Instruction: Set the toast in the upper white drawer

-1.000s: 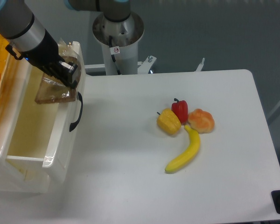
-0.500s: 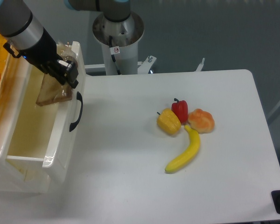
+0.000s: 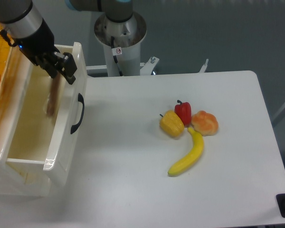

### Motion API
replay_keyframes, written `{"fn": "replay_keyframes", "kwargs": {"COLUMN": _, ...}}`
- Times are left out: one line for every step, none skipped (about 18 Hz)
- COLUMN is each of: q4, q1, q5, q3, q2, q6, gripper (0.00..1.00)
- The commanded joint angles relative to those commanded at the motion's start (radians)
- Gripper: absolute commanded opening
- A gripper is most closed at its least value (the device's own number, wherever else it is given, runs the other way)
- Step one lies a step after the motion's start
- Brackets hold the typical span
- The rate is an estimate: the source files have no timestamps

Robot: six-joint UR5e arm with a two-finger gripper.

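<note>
- Hand [image 3: 61, 68] hangs over the front part of the open upper white drawer [image 3: 61, 137], just inside its front wall; its dark fingers look parted, though at this size that cannot be told for certain.
- Compared with a second ago, the toast [image 3: 51, 97] no longer lies flat and broad under the fingers: it has swung edge-on and shows as a thin, blurred brown streak pointing down into the drawer.
- Over the same second the hand has risen and drawn back toward the drawer's rear.
- Read together, the blur and the gap suggest the slice has been let go and is dropping, so the placing looks all but done.
- Toast sits directly below the hand, apart from the fingertips as far as the picture shows, inside the drawer's cavity near the front wall that carries the curved black handle [image 3: 78, 114].
- Whether the slice has reached the drawer floor cannot be told from this view.
- On the tabletop [image 3: 133, 190], well apart from the drawer, a yellow pepper [image 3: 172, 124], a red pepper [image 3: 183, 112], an orange-tan bun-like fruit [image 3: 205, 122] and a banana [image 3: 187, 156] lie clustered, unchanged.
</note>
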Motion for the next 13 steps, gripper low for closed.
{"fn": "replay_keyframes", "kwargs": {"q4": 0.000, "q1": 0.015, "q5": -0.005, "q3": -0.003, "q2": 0.005, "q6": 0.002, "gripper": 1.00}}
{"fn": "replay_keyframes", "kwargs": {"q4": 0.000, "q1": 0.029, "q5": -0.014, "q3": -0.005, "q2": 0.008, "q6": 0.002, "gripper": 1.00}}
{"fn": "replay_keyframes", "kwargs": {"q4": 0.000, "q1": 0.041, "q5": -0.021, "q3": -0.005, "q2": 0.009, "q6": 0.002, "gripper": 1.00}}
{"fn": "replay_keyframes", "kwargs": {"q4": 0.000, "q1": 0.054, "q5": -0.029, "q3": -0.005, "q2": 0.014, "q6": 0.002, "gripper": 1.00}}
{"fn": "replay_keyframes", "kwargs": {"q4": 0.000, "q1": 0.078, "q5": -0.038, "q3": -0.005, "q2": 0.020, "q6": 0.003, "gripper": 1.00}}
{"fn": "replay_keyframes", "kwargs": {"q4": 0.002, "q1": 0.103, "q5": -0.050, "q3": -0.005, "q2": 0.021, "q6": 0.012, "gripper": 1.00}}
{"fn": "replay_keyframes", "kwargs": {"q4": 0.002, "q1": 0.127, "q5": -0.063, "q3": -0.006, "q2": 0.021, "q6": 0.018, "gripper": 1.00}}
{"fn": "replay_keyframes", "kwargs": {"q4": 0.002, "q1": 0.161, "q5": -0.074, "q3": -0.008, "q2": 0.021, "q6": 0.021, "gripper": 1.00}}
{"fn": "replay_keyframes", "kwargs": {"q4": 0.002, "q1": 0.184, "q5": -0.078, "q3": -0.011, "q2": 0.021, "q6": 0.021, "gripper": 1.00}}
{"fn": "replay_keyframes", "kwargs": {"q4": 0.002, "q1": 0.202, "q5": -0.084, "q3": -0.012, "q2": 0.020, "q6": 0.021, "gripper": 1.00}}
{"fn": "replay_keyframes", "kwargs": {"q4": 0.003, "q1": 0.222, "q5": -0.087, "q3": -0.017, "q2": 0.020, "q6": 0.020, "gripper": 1.00}}
{"fn": "replay_keyframes", "kwargs": {"q4": 0.015, "q1": 0.236, "q5": -0.087, "q3": -0.023, "q2": 0.018, "q6": 0.017, "gripper": 1.00}}
{"fn": "replay_keyframes", "kwargs": {"q4": 0.055, "q1": 0.255, "q5": -0.086, "q3": -0.040, "q2": 0.015, "q6": 0.020, "gripper": 1.00}}
